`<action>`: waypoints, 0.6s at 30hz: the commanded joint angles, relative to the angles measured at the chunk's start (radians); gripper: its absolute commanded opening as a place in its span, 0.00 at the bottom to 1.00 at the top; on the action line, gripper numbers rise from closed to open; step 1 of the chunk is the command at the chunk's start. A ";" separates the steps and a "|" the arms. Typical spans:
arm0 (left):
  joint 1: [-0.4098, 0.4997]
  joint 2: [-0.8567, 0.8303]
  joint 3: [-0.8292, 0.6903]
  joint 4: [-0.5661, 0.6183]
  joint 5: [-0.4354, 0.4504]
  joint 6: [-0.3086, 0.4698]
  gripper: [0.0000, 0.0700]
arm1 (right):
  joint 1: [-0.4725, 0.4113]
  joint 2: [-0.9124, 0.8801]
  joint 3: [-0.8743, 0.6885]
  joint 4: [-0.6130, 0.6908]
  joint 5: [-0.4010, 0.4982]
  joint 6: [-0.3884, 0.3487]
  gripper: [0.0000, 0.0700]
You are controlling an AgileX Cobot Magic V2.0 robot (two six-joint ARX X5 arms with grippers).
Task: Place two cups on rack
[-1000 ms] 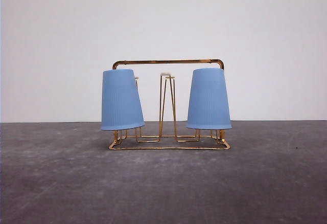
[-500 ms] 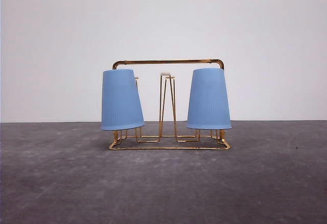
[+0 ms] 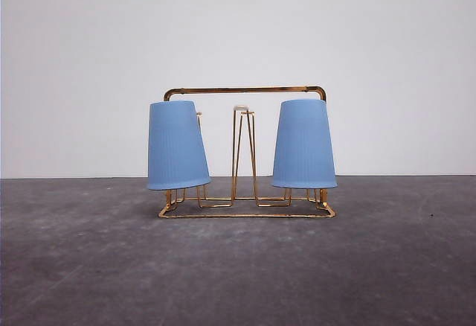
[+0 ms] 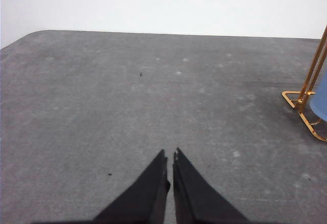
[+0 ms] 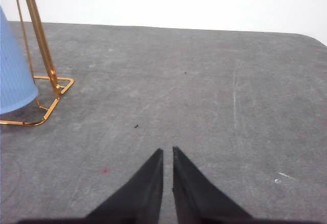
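Cups [image 3: 177, 145] [image 3: 304, 144] inverted on rack [image 3: 245, 91], hands shut.

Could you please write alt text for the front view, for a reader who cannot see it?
Two light blue cups, the left cup and the right cup, hang upside down on a gold wire rack standing on a dark grey table before a plain white wall. The left cup tilts slightly; a bare upright prong stands between them.

No text, label, brand, number or sign can be read on anything in these views.
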 commanded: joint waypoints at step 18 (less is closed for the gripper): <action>-0.001 -0.001 -0.014 0.011 0.000 0.007 0.00 | 0.000 -0.002 -0.004 0.011 0.001 0.011 0.04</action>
